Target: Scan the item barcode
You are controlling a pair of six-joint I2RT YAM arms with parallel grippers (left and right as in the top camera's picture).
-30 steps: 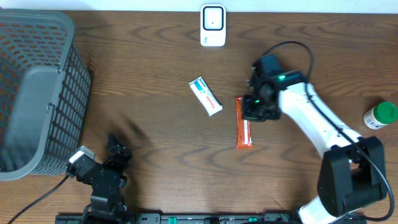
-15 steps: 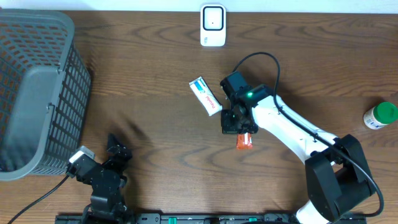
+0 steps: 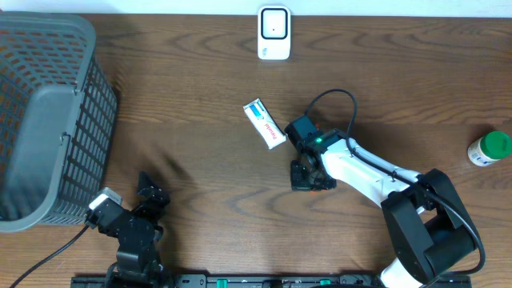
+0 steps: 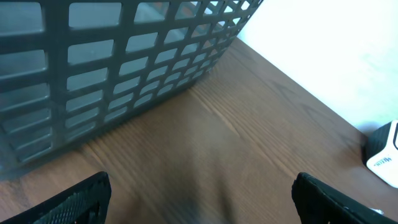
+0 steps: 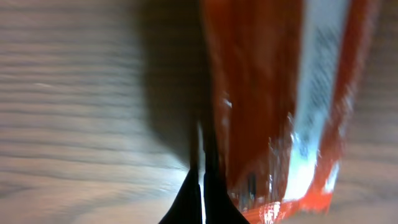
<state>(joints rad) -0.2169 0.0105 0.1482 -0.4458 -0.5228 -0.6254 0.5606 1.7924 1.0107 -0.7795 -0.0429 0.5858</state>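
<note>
Where the right arm bends low over the middle of the bench (image 3: 200,72), we record the following.

Item 1: right end effector (image 3: 308,174). Its fingers are pressed together with nothing between them, tips down at the wood.

Item 2: orange packet (image 5: 273,106). We see it only in the right wrist view, lying flat on the bench just beside the joined fingers, on their right in that view, with a pale strip running down its length. From overhead the arm hides it.

Item 3: left end effector (image 4: 202,202). It sits at the near left edge with its fingers spread wide apart and nothing between them.

Item 4: white scanner (image 3: 274,32). It stands at the far edge of the bench, well apart from both arms.

Item 5: white-and-blue box (image 3: 264,122). It lies at a slant, near the right arm's wrist on its far-left side.

Item 6: grey basket (image 3: 48,112). It occupies the left end of the bench.

Item 7: green-capped bottle (image 3: 490,148). It is at the right edge.
</note>
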